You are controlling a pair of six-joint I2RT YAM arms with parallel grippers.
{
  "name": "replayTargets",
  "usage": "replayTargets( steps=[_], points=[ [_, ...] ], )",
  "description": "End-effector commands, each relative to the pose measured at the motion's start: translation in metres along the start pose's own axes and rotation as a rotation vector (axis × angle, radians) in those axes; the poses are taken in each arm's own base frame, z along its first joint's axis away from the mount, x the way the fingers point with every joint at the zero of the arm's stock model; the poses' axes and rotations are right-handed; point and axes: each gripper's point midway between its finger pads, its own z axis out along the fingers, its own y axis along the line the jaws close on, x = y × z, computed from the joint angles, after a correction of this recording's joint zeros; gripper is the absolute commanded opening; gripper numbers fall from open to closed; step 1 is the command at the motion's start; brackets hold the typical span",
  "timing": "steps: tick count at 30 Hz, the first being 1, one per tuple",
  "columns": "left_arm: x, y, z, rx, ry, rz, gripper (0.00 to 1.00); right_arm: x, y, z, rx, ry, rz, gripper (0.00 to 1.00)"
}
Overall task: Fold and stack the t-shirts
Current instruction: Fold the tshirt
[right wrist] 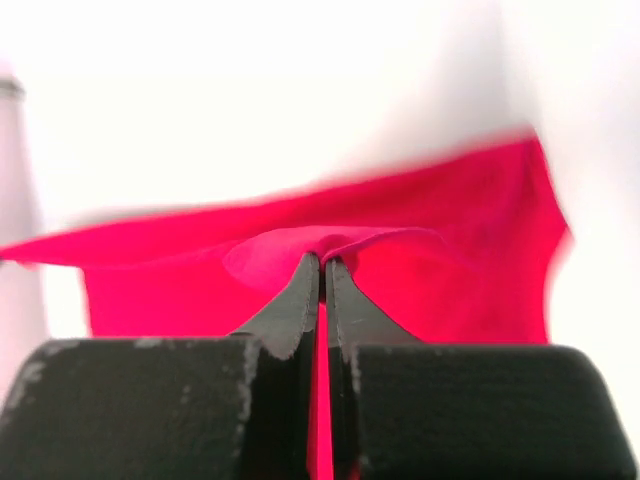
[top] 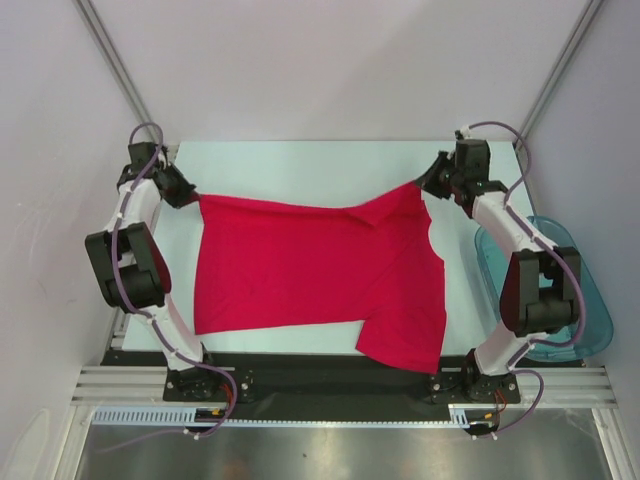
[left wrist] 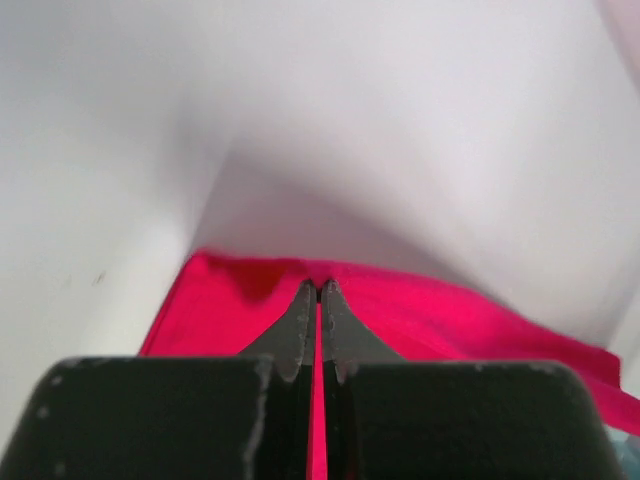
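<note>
Across mid-frame: red t-shirt [top: 310, 275] — upper corners clamped by left gripper [top: 194, 197] and right gripper [top: 423, 186] — likely stretching it flat for folding.

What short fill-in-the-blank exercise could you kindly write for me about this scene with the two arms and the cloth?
1. The left gripper and the right gripper are each shut on the t-shirt, whose colour is ____.
2. The teal bin lies beside the ____ arm.
3. The number of t-shirts in view is ____.

Missing words: red; right; one.
</note>
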Motion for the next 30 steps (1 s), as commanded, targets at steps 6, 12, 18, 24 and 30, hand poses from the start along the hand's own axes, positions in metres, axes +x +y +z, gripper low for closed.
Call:
replayTargets(
  steps=[6,12,18,24,30],
  points=[
    [-0.042,-0.035,0.025,0.1,-0.033,-0.028,0.0,-0.068,0.032,0.036,-0.116,-0.064,0.061,0.0],
    [-0.043,-0.031,0.034,0.091,-0.026,-0.04,0.0,-0.077,0.03,0.04,-0.123,-0.052,0.064,0.0],
    [-0.037,-0.027,0.026,0.069,-0.014,-0.023,0.0,-0.075,0.039,0.011,-0.139,-0.062,0.06,0.0],
    [-0.016,-0.007,0.012,-0.018,0.034,0.013,0.0,-0.049,0.039,-0.029,-0.123,-0.031,0.066,0.0],
    [0.013,0.012,0.0,-0.06,0.082,0.02,0.0,-0.009,0.025,-0.054,-0.092,0.014,0.058,0.0]
  ],
)
